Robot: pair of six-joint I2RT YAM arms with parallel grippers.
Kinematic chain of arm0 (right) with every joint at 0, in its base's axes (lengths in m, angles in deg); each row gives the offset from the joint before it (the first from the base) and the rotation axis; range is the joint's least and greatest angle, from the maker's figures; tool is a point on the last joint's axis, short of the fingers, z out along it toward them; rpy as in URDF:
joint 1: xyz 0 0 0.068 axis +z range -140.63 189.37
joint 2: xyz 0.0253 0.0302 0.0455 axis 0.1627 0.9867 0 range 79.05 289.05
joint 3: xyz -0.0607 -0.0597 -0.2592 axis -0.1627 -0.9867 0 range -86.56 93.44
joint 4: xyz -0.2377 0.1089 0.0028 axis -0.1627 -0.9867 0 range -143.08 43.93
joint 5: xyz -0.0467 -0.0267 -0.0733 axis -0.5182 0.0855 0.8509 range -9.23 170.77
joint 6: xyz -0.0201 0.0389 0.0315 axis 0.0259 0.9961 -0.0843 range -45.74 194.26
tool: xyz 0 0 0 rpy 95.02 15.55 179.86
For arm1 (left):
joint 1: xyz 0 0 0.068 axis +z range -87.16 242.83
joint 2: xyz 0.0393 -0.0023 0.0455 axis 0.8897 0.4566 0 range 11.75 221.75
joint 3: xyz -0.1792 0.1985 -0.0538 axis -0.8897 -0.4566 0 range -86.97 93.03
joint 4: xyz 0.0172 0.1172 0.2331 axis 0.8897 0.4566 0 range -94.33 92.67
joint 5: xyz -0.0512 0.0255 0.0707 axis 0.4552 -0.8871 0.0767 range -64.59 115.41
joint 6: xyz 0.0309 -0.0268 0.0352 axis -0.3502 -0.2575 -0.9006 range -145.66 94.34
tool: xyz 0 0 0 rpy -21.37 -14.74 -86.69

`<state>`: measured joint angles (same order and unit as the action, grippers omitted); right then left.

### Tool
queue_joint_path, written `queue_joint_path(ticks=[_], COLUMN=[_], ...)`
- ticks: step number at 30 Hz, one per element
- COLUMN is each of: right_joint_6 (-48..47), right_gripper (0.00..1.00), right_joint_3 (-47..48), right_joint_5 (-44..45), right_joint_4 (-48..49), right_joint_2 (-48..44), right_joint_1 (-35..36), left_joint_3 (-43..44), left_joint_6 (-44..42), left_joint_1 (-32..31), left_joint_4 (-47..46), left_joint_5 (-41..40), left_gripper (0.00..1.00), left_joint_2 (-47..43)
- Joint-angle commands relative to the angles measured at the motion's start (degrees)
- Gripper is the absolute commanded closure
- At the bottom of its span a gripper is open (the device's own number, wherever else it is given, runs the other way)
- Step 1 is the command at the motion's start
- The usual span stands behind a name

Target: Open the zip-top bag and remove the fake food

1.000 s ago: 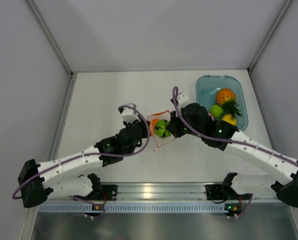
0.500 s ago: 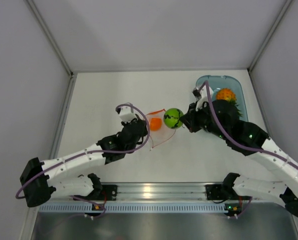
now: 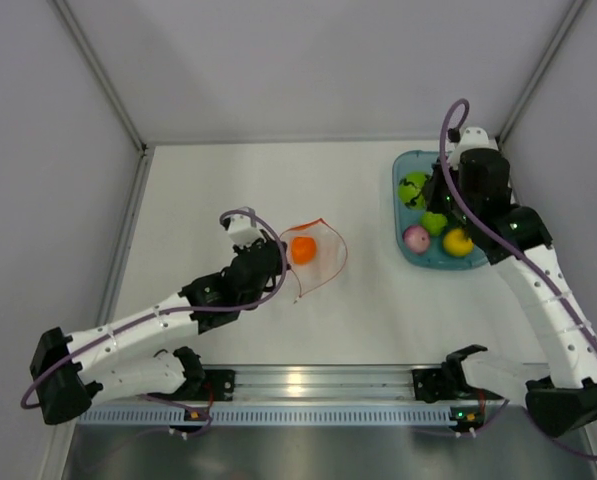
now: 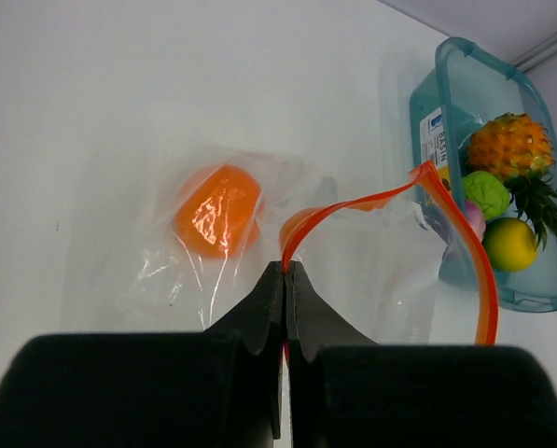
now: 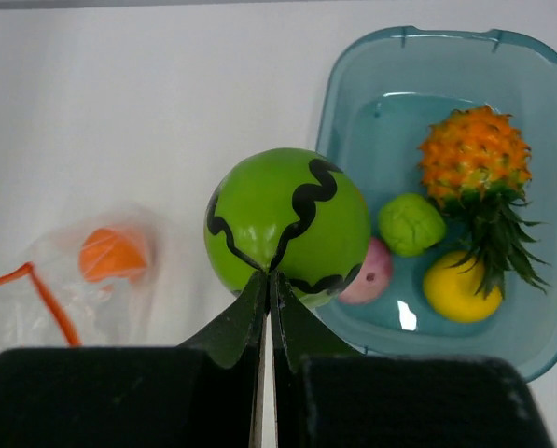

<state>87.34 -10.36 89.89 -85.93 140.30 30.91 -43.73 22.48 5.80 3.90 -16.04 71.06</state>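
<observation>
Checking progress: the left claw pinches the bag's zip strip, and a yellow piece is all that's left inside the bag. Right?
Not quite. The zip-top bag holds an orange piece, not a yellow one, as the left wrist view shows. The left claw does pinch the zip strip.

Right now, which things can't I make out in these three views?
Top view: the pineapple in the blue tub is hidden under the right arm.
Right wrist view: where the right gripper pinches the green striped ball; the ball covers the contact.
Left wrist view: the pink ball sits mostly behind the zip strip held by the left gripper.
Both wrist views: the orange piece's shape, blurred by the zip-top bag's crinkly film.
</observation>
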Motion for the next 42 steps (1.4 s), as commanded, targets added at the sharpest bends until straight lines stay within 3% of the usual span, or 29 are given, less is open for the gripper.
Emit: queue_joint_path(ticks=[1,8,19,22,24,27,28,34,37,42], right_joint_6=[-1.13,-0.43,0.63,0.45,0.37,-0.07,-0.42,0.28,1.33,3.70], right_gripper=[1.00,1.00,1.00,0.87,0.65,0.49,0.48,0.53,0.54,0.54], right_joint_3=[2.11,4.82,12.91,15.29,15.99,16.52,16.87,11.26,5.99,-4.89], right_joint_5=[-3.23,-8.86,-12.38,-13.08,-13.52,-14.31,-14.40,-17.99,-24.23,-29.77], right_joint_4=[2.58,7.95,9.18,8.04,7.60,6.73,6.03,7.15,9.09,14.27], right_joint_2=[4.92,18.01,39.90,42.89,43.51,42.29,41.93,29.91,22.17,10.06], right_joint_1=[-6.06,-14.85,-18.90,-18.90,-18.90,-18.90,-18.90,-18.11,-15.92,-5.74], left_joint_3=[2.19,5.44,9.49,10.72,11.33,11.86,12.21,14.93,15.99,16.96], left_joint_6=[-1.38,-3.84,-6.30,-6.57,-6.74,-7.27,-7.36,-8.06,-8.15,-7.27], left_joint_1=[0.26,0.35,0.26,0.26,0.26,0.26,0.26,0.26,0.26,0.35], left_joint_4=[1.87,2.58,2.58,2.58,2.49,2.49,2.41,2.41,2.41,2.32], left_joint_5=[0.58,5.67,10.51,11.65,11.83,11.48,11.05,10.78,11.04,9.73], left_gripper=[1.00,1.00,1.00,1.00,1.00,1.00,1.00,1.00,1.00,1.00], left_joint_2=[-2.44,-3.94,-3.15,-2.36,-1.39,-0.34,-0.07,2.91,4.58,6.78])
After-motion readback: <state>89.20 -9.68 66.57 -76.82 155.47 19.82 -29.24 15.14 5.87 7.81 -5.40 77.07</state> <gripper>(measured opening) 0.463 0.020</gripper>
